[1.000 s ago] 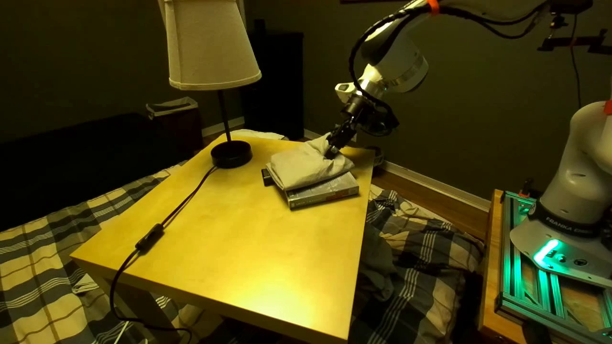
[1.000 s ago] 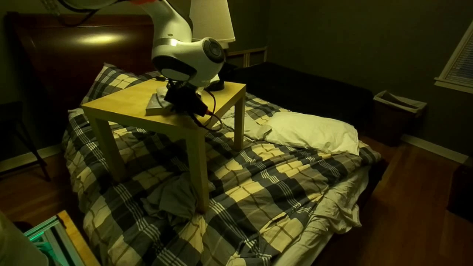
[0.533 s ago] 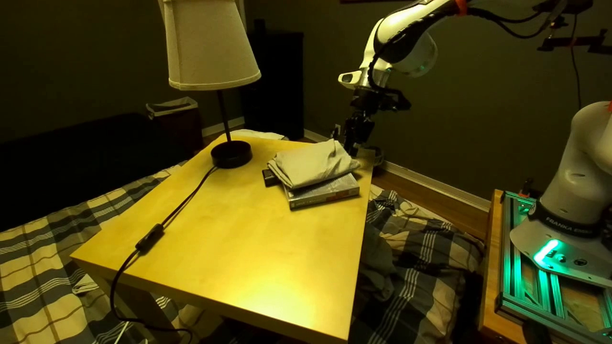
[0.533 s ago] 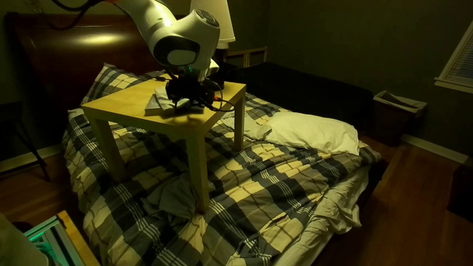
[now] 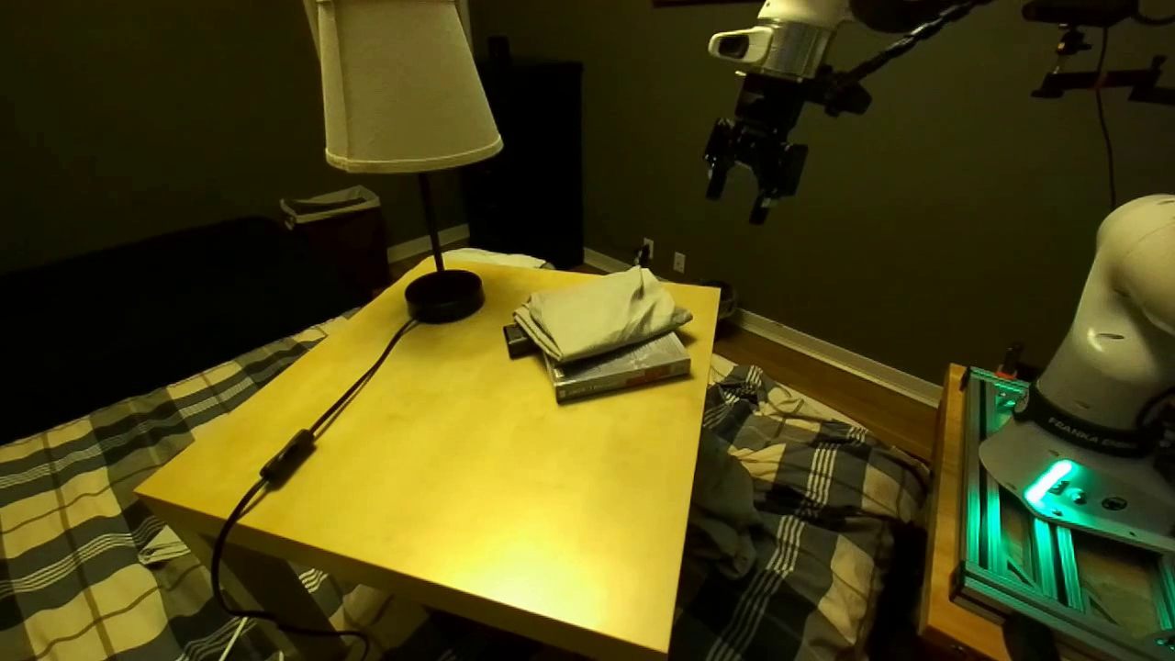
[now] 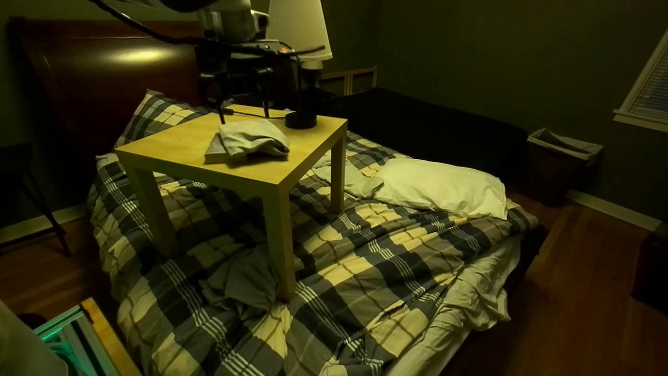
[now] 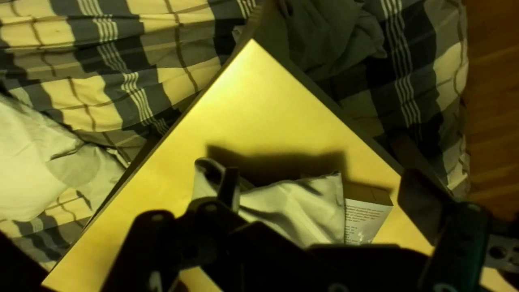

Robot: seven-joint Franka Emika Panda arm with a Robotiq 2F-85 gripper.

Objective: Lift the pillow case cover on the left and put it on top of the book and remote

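Note:
The folded pale pillow case cover (image 5: 597,317) lies on top of the book (image 5: 624,369), covering most of it, with one corner standing up slightly. A dark end of the remote (image 5: 517,341) pokes out from under the cloth's far-left side; the rest is hidden. In the wrist view, the pillow case cover (image 7: 300,207) leaves a printed strip of the book (image 7: 365,219) bare. My gripper (image 5: 736,206) hangs well above the stack, its jaws wide apart and nothing between them. Its fingers (image 7: 230,188) frame the stack from above in the wrist view.
A lamp (image 5: 404,101) with a black base stands on the yellow table (image 5: 441,459), and its cord with a switch (image 5: 289,456) runs over the front edge. The table stands on a bed with a plaid cover (image 6: 334,266). A white pillow (image 6: 443,185) lies beside it.
A second ago the gripper was down at the pillow case cover. It has since come away, risen and opened wide. The cloth stays on the book, slightly resettled.

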